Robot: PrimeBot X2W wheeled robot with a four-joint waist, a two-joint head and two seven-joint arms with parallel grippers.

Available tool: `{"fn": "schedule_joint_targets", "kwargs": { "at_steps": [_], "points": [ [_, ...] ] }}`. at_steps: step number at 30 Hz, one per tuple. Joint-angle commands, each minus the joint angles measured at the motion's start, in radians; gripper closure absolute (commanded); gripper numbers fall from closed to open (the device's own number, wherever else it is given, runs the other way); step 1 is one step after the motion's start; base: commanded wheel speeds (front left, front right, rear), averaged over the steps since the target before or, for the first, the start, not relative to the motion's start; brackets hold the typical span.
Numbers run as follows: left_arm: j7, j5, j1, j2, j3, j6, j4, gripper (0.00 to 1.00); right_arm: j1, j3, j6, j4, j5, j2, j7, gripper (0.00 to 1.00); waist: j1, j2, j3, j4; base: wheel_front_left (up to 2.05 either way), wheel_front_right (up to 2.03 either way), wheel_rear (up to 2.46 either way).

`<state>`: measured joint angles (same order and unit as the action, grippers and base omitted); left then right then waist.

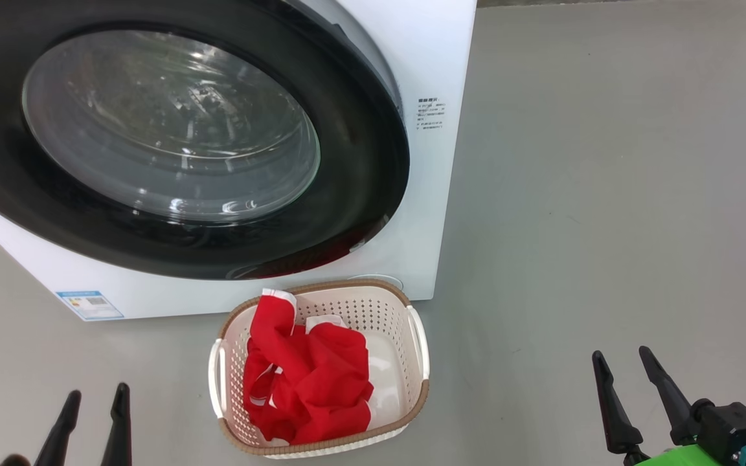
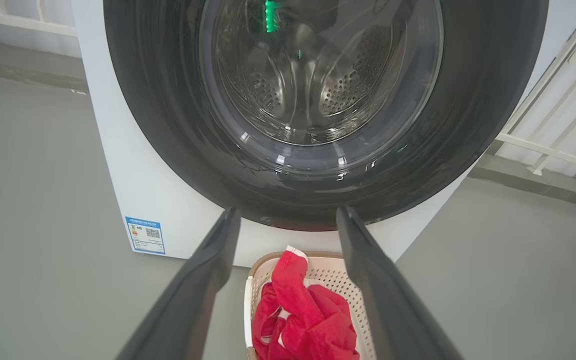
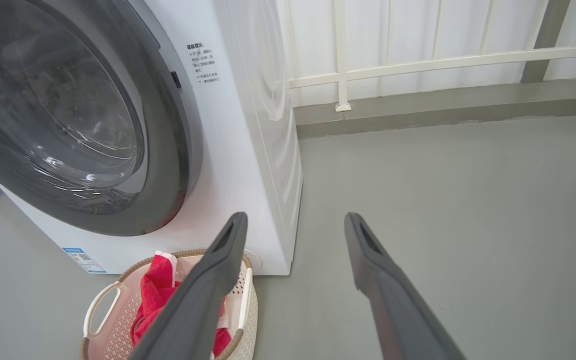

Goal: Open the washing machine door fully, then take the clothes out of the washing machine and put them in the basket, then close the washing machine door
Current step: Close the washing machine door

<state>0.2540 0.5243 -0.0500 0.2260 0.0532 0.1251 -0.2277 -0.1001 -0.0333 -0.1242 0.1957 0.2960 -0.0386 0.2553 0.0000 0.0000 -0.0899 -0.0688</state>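
- Red soft garments with white trim (image 1: pixel 308 382) lie heaped in the left half of the small cream perforated plastic basket with a brown woven-look rim (image 1: pixel 379 310). One end of the cloth rides up over the far rim.
- That basket stands on the grey floor (image 1: pixel 606 194), just before the lower front edge of the big white boxy washing machine (image 1: pixel 434 194), toward its right corner.
- Above it, the large round door of glossy black rim and bulging clear glass (image 1: pixel 172 129) lies against the machine's front. Whether the latch has caught I cannot tell.
- Through the glass, in the left wrist view, the perforated steel drum (image 2: pixel 318 90) shows no red cloth.
- Left gripper (image 1: pixel 98 393) and right gripper (image 1: pixel 621 353) hang low on either side of the basket, well apart from it, jaws spread wide and holding nothing.
- Judgement: the unloading looks done and the closing step is at its end. The next move, if one is needed, calls for a firm press on the black rim to make sure of the latch.
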Motion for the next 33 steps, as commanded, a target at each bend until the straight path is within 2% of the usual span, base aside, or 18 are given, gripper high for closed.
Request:
{"fn": "schedule_joint_targets", "kwargs": {
  "at_steps": [1, 7, 18, 20, 21, 22, 23, 33],
  "points": [
    [0.008, -0.039, 0.005, 0.009, 0.05, 0.006, 0.03, 0.0, 0.006, 0.017, -0.007, -0.027, -0.012, -0.012, 0.006, 0.0, 0.0, 0.0, 0.001, 0.001, 0.0, 0.0, 0.0],
    [0.008, -0.112, -0.016, -0.041, 0.076, 0.006, 0.037, 0.0, 0.004, 0.013, -0.007, -0.028, -0.013, -0.012, 0.006, 0.0, 0.0, 0.0, -0.001, 0.0, 0.0, 0.0, 0.0],
    [0.008, -0.123, -0.006, -0.051, 0.08, 0.006, 0.048, 0.0, 0.014, 0.012, -0.007, -0.033, -0.003, -0.012, 0.006, 0.0, 0.0, 0.0, -0.005, -0.01, 0.0, 0.0, 0.0],
    [0.008, -0.124, -0.002, -0.054, 0.075, 0.006, 0.049, 0.0, 0.02, 0.02, -0.007, -0.035, 0.01, -0.012, 0.006, 0.64, 0.0, 0.0, -0.007, -0.014, 0.0, 0.0, 0.0],
    [0.008, -0.125, -0.001, -0.056, 0.072, 0.006, 0.05, 0.0, 0.025, 0.027, -0.007, -0.036, 0.018, -0.012, 0.006, 0.92, 0.0, 0.0, -0.008, -0.017, 0.0, 0.0, 0.0],
    [0.008, -0.125, -0.001, -0.056, 0.072, 0.006, 0.05, 0.0, 0.025, 0.027, -0.007, -0.036, 0.018, -0.012, 0.006, 0.92, 0.0, 0.0, -0.008, -0.017, 0.0, 0.0, 0.0],
    [0.008, -0.126, 0.001, -0.059, 0.068, 0.006, 0.05, 0.0, 0.03, 0.034, -0.007, -0.035, 0.023, -0.012, 0.006, 1.0, 0.0, 0.0, -0.011, -0.02, 0.0, 0.0, 0.0],
    [0.008, -0.121, 0.029, -0.085, 0.031, 0.006, 0.046, 0.0, 0.16, 0.116, -0.007, -0.023, 0.039, -0.012, 0.006, 1.0, 0.0, 0.0, -0.037, -0.076, 0.0, 0.0, 0.0]
  ]
}}
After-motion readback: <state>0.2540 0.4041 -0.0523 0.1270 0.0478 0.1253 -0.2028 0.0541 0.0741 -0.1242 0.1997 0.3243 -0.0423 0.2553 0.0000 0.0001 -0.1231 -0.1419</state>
